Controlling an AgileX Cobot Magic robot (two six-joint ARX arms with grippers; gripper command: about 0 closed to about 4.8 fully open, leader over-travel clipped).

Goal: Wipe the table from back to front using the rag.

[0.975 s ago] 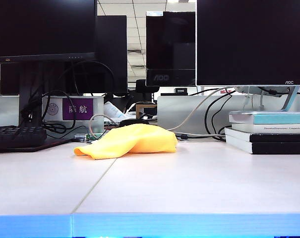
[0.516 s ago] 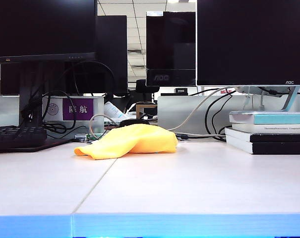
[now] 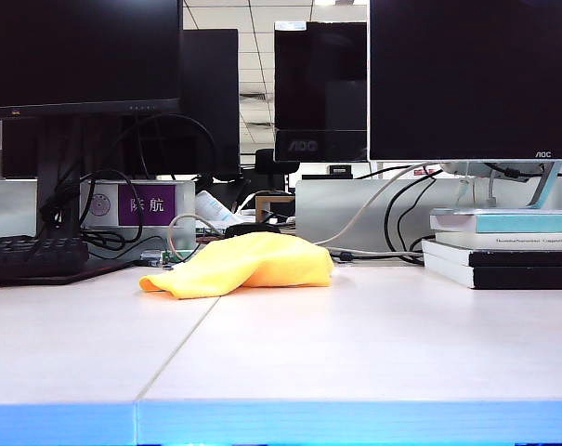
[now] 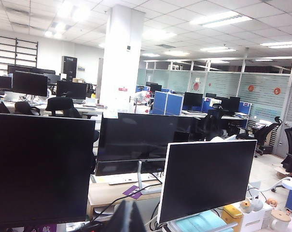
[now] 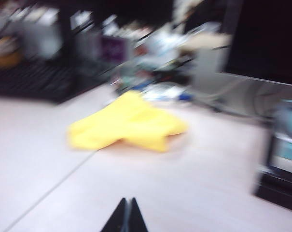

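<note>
Rag (image 3: 248, 263) seen crumpled on table (image 3: 355, 344), at back, near centre, across the seam; long axis approx. left-right in ext. view, thin flat end toward left, bulk humped at right. Untouched by either pincer. Lidded mug made out beyond monitors.

Left pincer (image 4: 126, 218): clenched, nothing held, raised and aimed over monitors (image 4: 203, 179) toward office bkgd. Right pincer (image 5: 126, 216): clenched, empty, tips together above bare table, well apart from rag (image 5: 129, 123); view blurred. Book stack (image 3: 503, 249) at right, keyboard (image 3: 34, 255) at left.
</note>
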